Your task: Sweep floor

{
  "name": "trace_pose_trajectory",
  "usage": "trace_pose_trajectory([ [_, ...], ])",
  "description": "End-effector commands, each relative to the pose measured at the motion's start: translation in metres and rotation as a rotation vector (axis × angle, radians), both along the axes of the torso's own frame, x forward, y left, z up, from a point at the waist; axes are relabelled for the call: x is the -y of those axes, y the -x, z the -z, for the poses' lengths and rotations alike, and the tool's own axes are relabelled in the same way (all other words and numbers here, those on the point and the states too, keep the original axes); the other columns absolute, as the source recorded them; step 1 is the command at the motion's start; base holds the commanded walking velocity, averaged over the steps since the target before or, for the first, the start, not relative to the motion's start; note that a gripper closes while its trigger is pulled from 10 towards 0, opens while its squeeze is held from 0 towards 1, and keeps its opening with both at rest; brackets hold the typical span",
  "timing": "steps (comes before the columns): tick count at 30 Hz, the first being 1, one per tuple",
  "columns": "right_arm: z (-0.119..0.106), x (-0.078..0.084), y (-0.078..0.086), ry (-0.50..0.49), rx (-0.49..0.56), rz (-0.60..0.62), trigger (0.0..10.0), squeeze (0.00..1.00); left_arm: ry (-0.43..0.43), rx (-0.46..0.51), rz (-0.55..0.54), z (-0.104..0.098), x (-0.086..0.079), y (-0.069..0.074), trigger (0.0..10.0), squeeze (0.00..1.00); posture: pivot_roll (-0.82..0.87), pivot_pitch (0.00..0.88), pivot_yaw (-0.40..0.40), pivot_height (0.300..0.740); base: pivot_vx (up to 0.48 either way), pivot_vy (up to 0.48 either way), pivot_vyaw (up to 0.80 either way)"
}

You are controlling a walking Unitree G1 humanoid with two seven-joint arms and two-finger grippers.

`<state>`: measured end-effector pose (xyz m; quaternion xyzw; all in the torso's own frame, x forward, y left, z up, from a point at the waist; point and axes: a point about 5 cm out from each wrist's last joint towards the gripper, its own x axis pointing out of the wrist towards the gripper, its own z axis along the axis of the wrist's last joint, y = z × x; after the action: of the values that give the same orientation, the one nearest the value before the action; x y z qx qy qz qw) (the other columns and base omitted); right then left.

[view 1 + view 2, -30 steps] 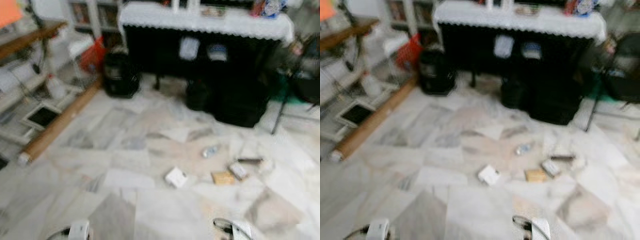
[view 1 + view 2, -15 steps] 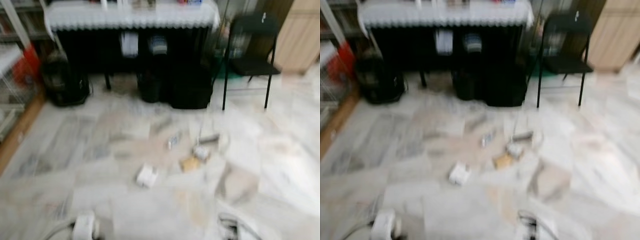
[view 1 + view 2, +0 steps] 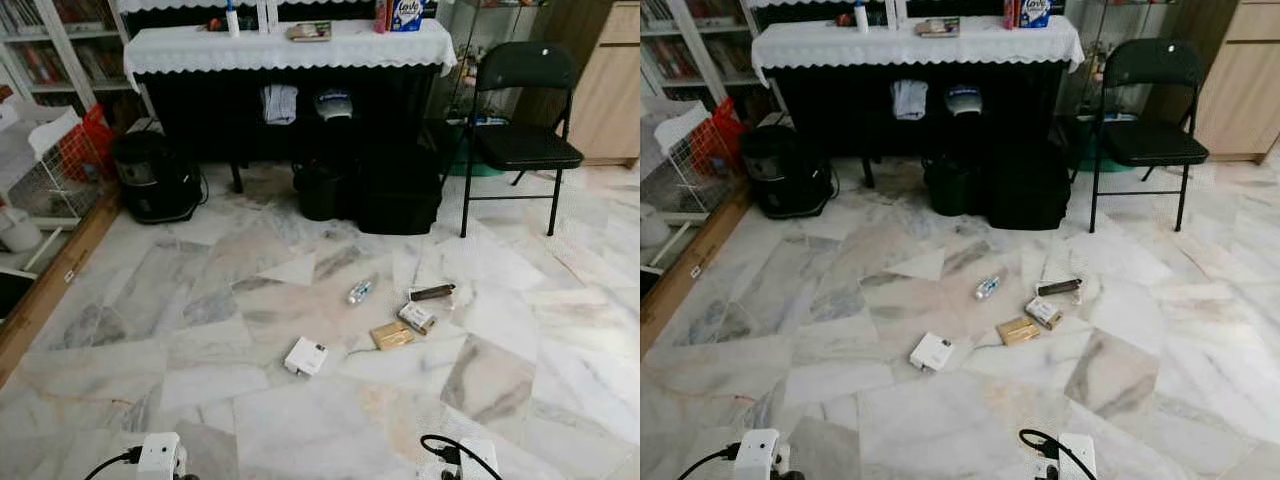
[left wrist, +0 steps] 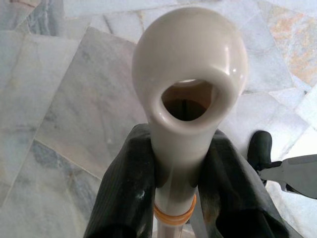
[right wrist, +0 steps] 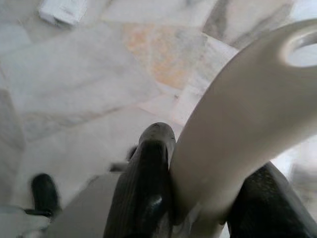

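text: "Lovis"-like word (blurred, unsure) | on: blue box (image 3: 406, 13) | where: white-clothed table (image 3: 290, 46)

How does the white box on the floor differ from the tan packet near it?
Colour: the white box is white; the tan packet is tan-brown.
Size: the white box looks bulkier and thicker; the tan packet looks flatter.
Position: the white box lies by itself, nearer the robot and to its left; the tan packet sits in a cluster beside a small carton.
Both lie flat on the marble floor, ahead of the robot.

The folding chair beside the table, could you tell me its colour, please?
Black, frame and seat alike: the folding chair shows best in the left eye view.
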<state>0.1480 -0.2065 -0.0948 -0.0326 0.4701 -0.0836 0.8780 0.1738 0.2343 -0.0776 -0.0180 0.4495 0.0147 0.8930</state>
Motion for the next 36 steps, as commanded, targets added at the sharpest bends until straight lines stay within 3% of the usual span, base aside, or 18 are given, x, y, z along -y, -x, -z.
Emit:
trace_pose_trajectory([
  [1, -0.002, 0.023, 0.005, 0.123, -0.036, -0.043, 10.0, 0.0, -0.05, 0.037, 0.032, -0.003, -0.005, -0.002, 10.0, 0.0, -0.15, 0.0, 0.013, 0.74, 0.0, 0.0, 0.0],
  [2, -0.006, 0.032, 0.002, 0.133, -0.013, -0.005, 10.0, 0.0, -0.061, 0.058, 0.022, -0.004, -0.005, -0.003, 10.0, 0.0, -0.14, 0.0, 0.013, 0.74, 0.0, 0.0, 0.0],
  [7, -0.015, 0.047, -0.007, 0.144, 0.035, 0.076, 10.0, 0.0, -0.093, 0.096, 0.029, -0.007, -0.006, -0.005, 10.0, 0.0, -0.14, 0.0, 0.013, 0.74, 0.0, 0.0, 0.0],
  [9, -0.02, 0.058, -0.01, 0.181, 0.044, 0.113, 10.0, 0.0, -0.112, 0.273, 0.081, -0.036, -0.01, -0.05, 10.0, 0.0, -0.15, 0.0, 0.012, 0.74, 0.0, 0.0, 0.0],
  [11, -0.025, 0.064, -0.013, 0.211, 0.057, 0.135, 10.0, 0.0, -0.127, 0.387, 0.101, -0.06, -0.016, -0.076, 10.0, 0.0, -0.15, 0.0, 0.013, 0.74, 0.0, 0.0, 0.0],
  [12, -0.029, 0.069, -0.014, 0.24, 0.067, 0.143, 10.0, 0.0, -0.136, 0.42, 0.105, -0.067, -0.018, -0.082, 10.0, 0.0, -0.15, 0.0, 0.013, 0.74, 0.0, 0.0, 0.0],
  [13, -0.042, 0.082, -0.017, 0.34, 0.106, 0.174, 10.0, 0.0, -0.145, 0.494, 0.103, -0.079, -0.02, -0.092, 10.0, 0.0, -0.15, 0.0, 0.01, 0.74, 0.0, 0.0, 0.0],
  [16, -0.069, 0.095, -0.024, 0.492, 0.173, 0.166, 10.0, 0.0, -0.141, 0.584, 0.112, -0.094, -0.016, -0.105, 10.0, 0.0, -0.15, 0.0, 0.01, 0.74, 0.0, 0.0, 0.0],
  [23, -0.105, 0.103, -0.036, 0.647, 0.24, 0.173, 10.0, 0.0, -0.098, 0.69, 0.116, -0.111, -0.003, -0.121, 10.0, 0.0, -0.15, 0.0, 0.004, 0.74, 0.0, 0.0, 0.0],
  [27, -0.121, 0.102, -0.04, 0.657, 0.245, 0.189, 10.0, 0.0, -0.085, 0.732, 0.097, -0.12, -0.001, -0.127, 10.0, 0.0, -0.15, 0.0, 0.002, 0.74, 0.0, 0.0, 0.0],
  [30, -0.135, 0.101, -0.048, 0.688, 0.319, 0.182, 10.0, 0.0, -0.074, 0.776, 0.065, -0.129, -0.002, -0.132, 10.0, 0.0, -0.15, 0.001, 0.001, 0.74, 0.0, 0.0, 0.0],
  [32, -0.146, 0.098, -0.058, 0.687, 0.426, 0.17, 10.0, 0.0, -0.062, 0.829, 0.027, -0.14, -0.004, -0.138, 10.0, 0.0, -0.15, 0.006, 0.0, 0.74, 0.0, 0.0, 0.0],
  [36, -0.154, 0.094, -0.064, 0.693, 0.486, 0.151, 10.0, 0.0, -0.03, 0.906, -0.016, -0.16, -0.005, -0.148, 10.0, 0.0, -0.15, 0.009, 0.001, 0.74, 0.0, 0.0, 0.0],
])
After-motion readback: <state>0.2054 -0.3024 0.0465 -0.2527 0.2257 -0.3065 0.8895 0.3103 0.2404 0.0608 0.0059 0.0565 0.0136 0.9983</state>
